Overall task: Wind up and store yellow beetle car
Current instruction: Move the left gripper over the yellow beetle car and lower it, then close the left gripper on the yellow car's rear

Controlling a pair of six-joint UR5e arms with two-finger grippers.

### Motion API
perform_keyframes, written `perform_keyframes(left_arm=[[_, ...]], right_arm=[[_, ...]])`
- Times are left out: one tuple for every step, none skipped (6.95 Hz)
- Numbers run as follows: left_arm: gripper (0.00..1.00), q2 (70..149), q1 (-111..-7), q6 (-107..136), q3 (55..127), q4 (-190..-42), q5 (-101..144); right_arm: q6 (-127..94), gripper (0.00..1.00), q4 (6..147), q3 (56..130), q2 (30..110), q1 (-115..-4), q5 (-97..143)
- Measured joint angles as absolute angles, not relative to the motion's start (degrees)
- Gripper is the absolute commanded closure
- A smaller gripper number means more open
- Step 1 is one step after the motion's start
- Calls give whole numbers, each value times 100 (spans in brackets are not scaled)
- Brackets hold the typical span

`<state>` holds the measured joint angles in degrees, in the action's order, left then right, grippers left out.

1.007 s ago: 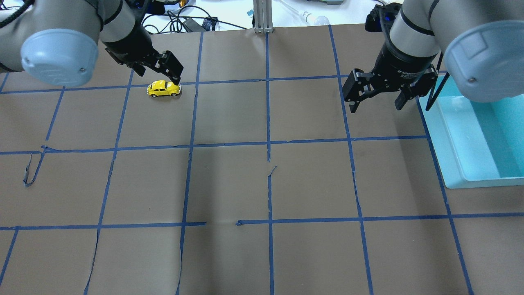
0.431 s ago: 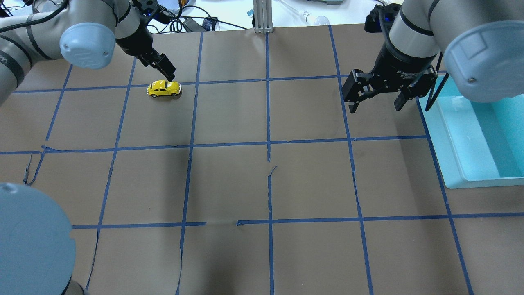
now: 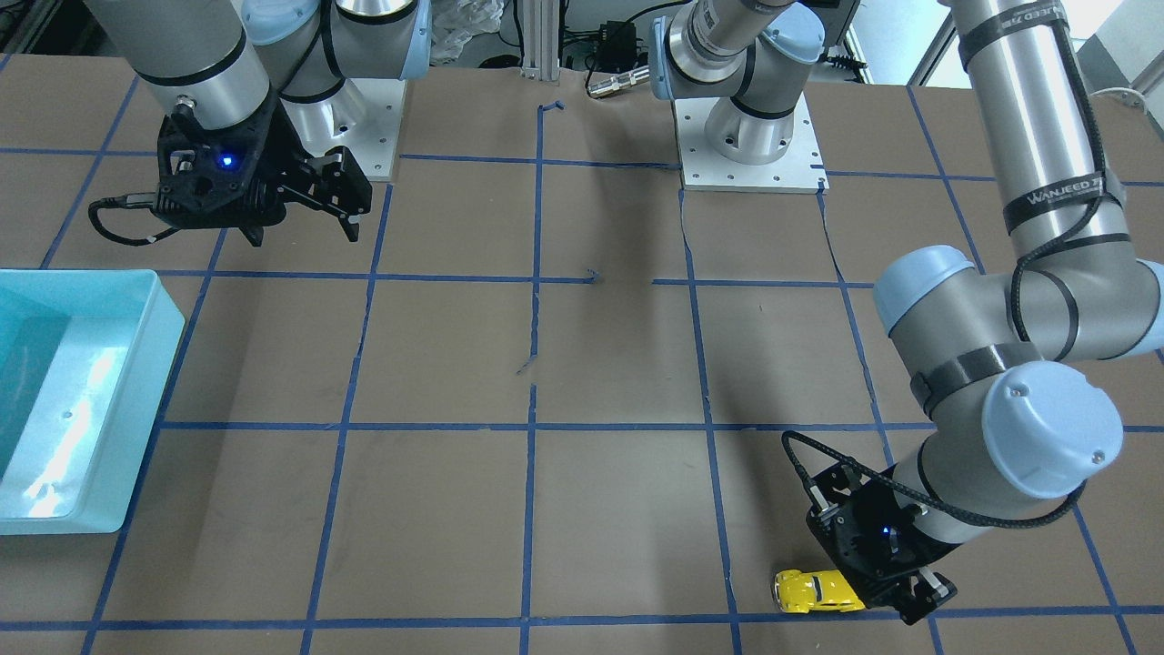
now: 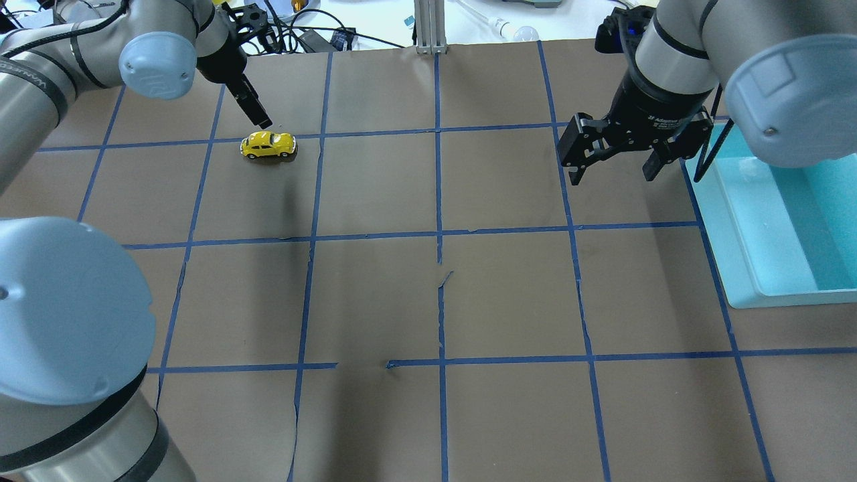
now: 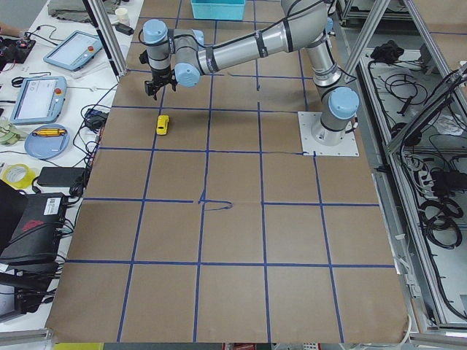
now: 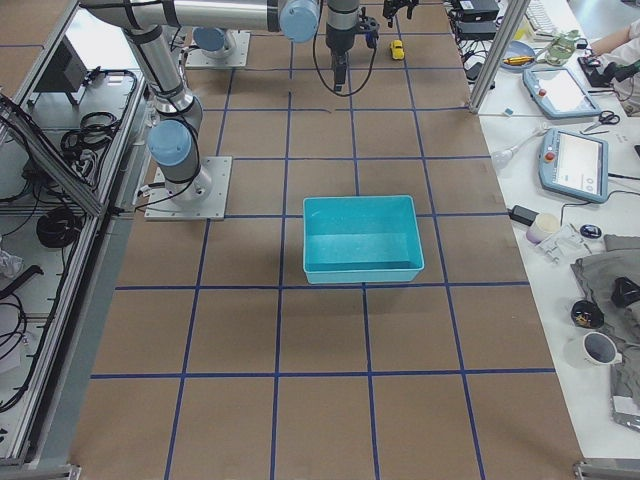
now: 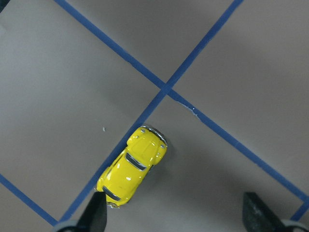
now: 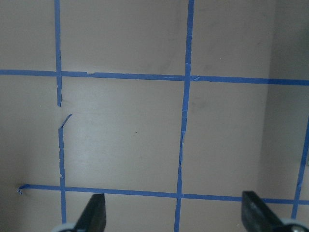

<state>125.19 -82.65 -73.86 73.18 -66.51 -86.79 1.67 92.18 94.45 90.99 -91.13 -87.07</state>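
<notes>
The brown surface (image 4: 375, 301) with its blue tape grid carries a teal bin (image 4: 723, 221) just beside the right claw (image 4: 612, 175), on that claw's outer side. The right claw hangs with its jaws wide and nothing between them, and the yellow beetle car (image 4: 268, 144) lies well apart from it, across the grid. The left claw (image 7: 175, 217) is much the nearer: it hovers low over the car's patch, jaws spread wide and empty. The car stands on its wheels, not between the fingers but off to one side, one end just by the fingertip (image 7: 96, 212) at the left of the wrist view. Its long axis runs slantwise to the line between the two fingers, so I judge this claw must sidestep toward that finger and twist before closing across the flanks
</notes>
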Motion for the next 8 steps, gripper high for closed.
perform_keyframes(left_arm=[[0,12704,-8232,-8325,7261,-6624,-8685],[0,12857,-8217,-9031,7242,-6607,-8689],[0,12987,-8213,-9653,7237,-6597,-8729],[0,13100,-8210,-10201,7220,-6554,-8847],[1,13202,-8209,-10519,7160,-6468,-8978],[2,13299,-8209,-10589,7043,-6411,-9046],[2,13384,-8209,-10445,6929,-6388,-9055],[2,13447,-8209,-10139,6860,-6378,-9027]], right_arm=[[168,0,9216,9454,9098,-9114,-8703],[173,0,9218,9468,9097,-9114,-8702],[177,0,9219,9478,9097,-9114,-8701],[186,0,9220,9481,9097,-9114,-8703],[196,0,9220,9483,9097,-9114,-8707],[200,0,9220,9486,9097,-9114,-8711],[200,0,9220,9489,9097,-9114,-8714],[198,0,9220,9489,9097,-9114,-8714]])
